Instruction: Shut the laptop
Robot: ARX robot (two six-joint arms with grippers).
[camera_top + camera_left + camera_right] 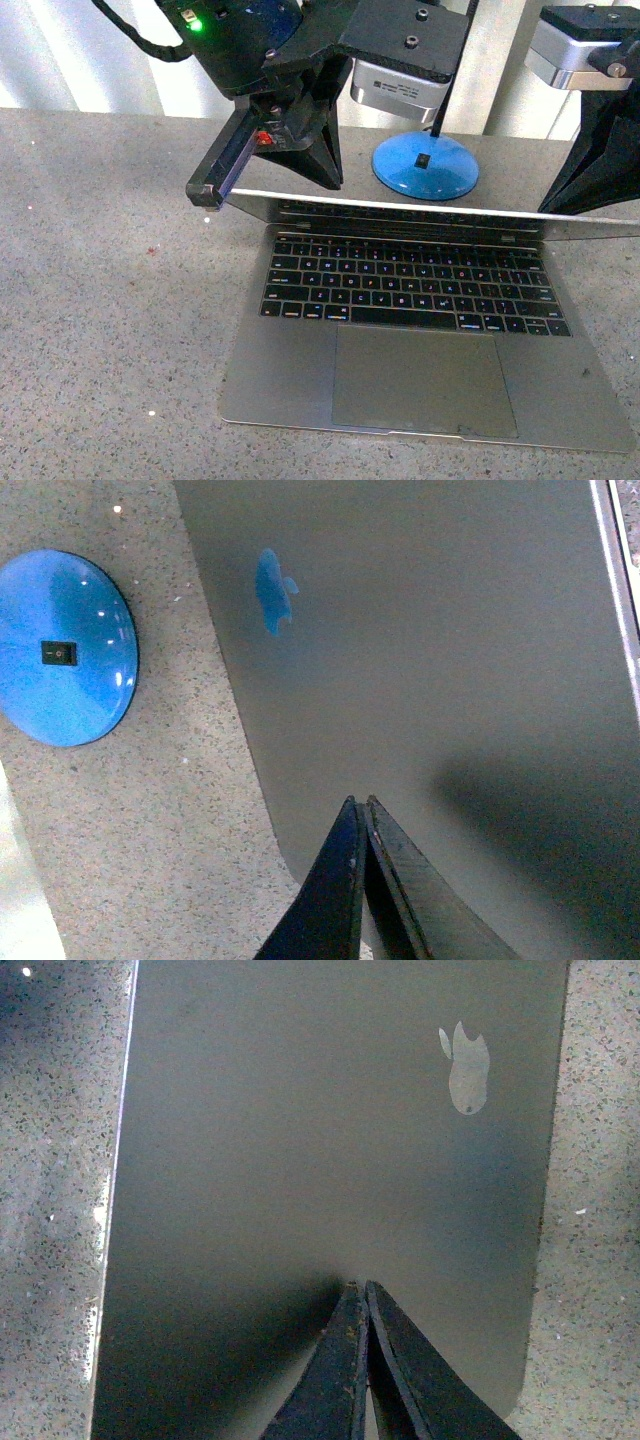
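While both grippers rest shut over the back of the lid, the closing push looks to be the step in hand. The left gripper has its 2 black wedge fingers pressed together on nothing, tips above the lid near 1 rounded corner. The right gripper is likewise pinched to a point, empty, over the lid's other half. Whether the tips truly touch the metal is hard to tell, though the shadow meeting the right tips suggests contact.

The laptop lies below and in front of both grippers on the speckled grey counter. Its lid is partly lowered, edge-on from the front, with the black keys and broad trackpad uncovered.

Next, I judge, both tips must press down evenly along the hinge arc, since smooth matt silver metal gives little purchase. A glossy blue domed base sits beyond the left gripper, clear of the lid.
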